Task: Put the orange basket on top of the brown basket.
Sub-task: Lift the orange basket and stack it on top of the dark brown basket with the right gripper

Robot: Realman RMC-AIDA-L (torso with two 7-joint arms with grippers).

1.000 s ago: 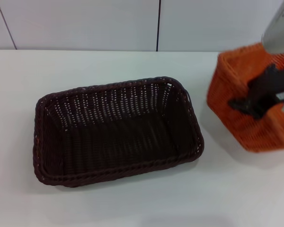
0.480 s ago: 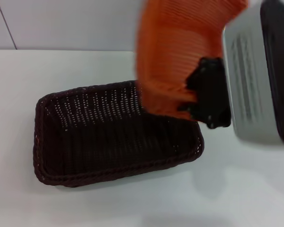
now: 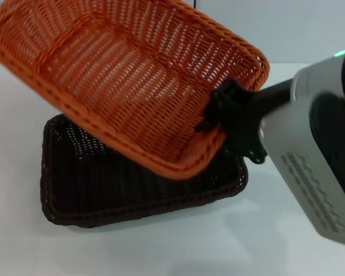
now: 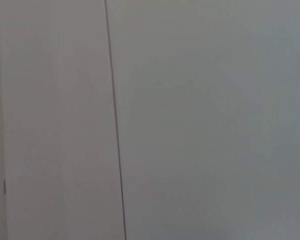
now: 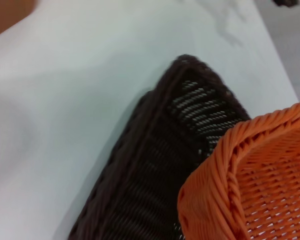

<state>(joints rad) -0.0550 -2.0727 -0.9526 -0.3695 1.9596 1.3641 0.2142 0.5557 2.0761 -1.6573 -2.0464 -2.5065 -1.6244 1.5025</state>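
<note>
My right gripper (image 3: 218, 118) is shut on the right rim of the orange basket (image 3: 126, 75) and holds it tilted in the air above the brown basket (image 3: 103, 190). The orange basket's open side faces up toward the head camera and it covers part of the brown one. The brown basket stands on the white table (image 3: 161, 247). In the right wrist view a corner of the orange basket (image 5: 255, 185) hangs over the brown basket's rim (image 5: 165, 130). The left gripper is not in view.
The white table extends in front of and to the left of the brown basket. A white panelled wall (image 3: 310, 29) stands behind the table. The left wrist view shows only a plain wall (image 4: 190, 120).
My right gripper has lifted the orange basket from the table's right side and swung it left, so it now hangs tilted over the brown basket.
</note>
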